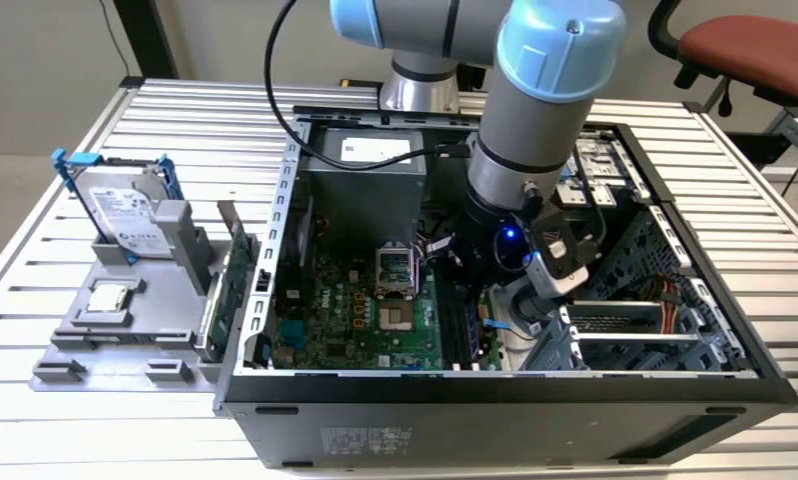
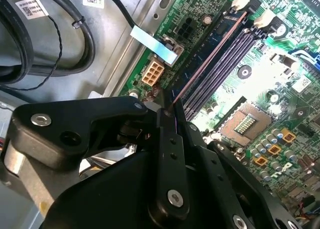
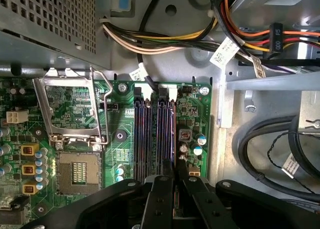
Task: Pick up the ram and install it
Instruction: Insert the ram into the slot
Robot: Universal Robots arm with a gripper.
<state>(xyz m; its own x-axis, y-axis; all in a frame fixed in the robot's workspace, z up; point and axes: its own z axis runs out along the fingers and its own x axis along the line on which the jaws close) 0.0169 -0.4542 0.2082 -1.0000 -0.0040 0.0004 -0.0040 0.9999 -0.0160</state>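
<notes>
Gripper [image 2: 167, 111] fingers clamp ram [image 2: 207, 59] edge-on over mobo memory slot [image 3: 172, 134] (latches look open); slight tilt could jam the seating.

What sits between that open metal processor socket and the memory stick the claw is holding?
In the first wrist view, empty dark memory slots lie between the processor socket and the ram, which the claw grips at one end over the outermost slot.

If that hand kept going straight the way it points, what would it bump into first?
Probably the memory slots. The hand points down at the motherboard and looks shut on the ram, which stands edge-on over the outermost slot, so the ram's lower edge would meet it first. How far it is seated is unclear.
</notes>
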